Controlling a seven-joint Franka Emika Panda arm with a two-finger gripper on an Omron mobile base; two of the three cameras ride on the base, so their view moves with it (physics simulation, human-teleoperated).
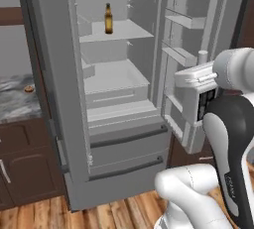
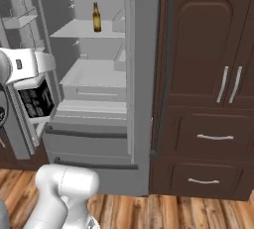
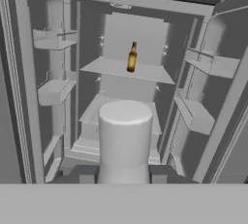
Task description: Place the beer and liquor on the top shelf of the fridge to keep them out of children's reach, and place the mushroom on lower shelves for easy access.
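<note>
We see the fridge (image 1: 74, 139) standing open, and the beer (image 1: 108, 19) upright on its top shelf (image 1: 124, 30), near the middle and toward the front. Our end effector (image 3: 123, 177) is closed on the liquor (image 3: 125, 138), whose white cap fills the near middle of the hand view; the bottle is held in front of the open fridge, still outside it. The mushroom (image 1: 29, 88) lies on the marbled counter (image 1: 15, 105) to the left of the fridge.
</note>
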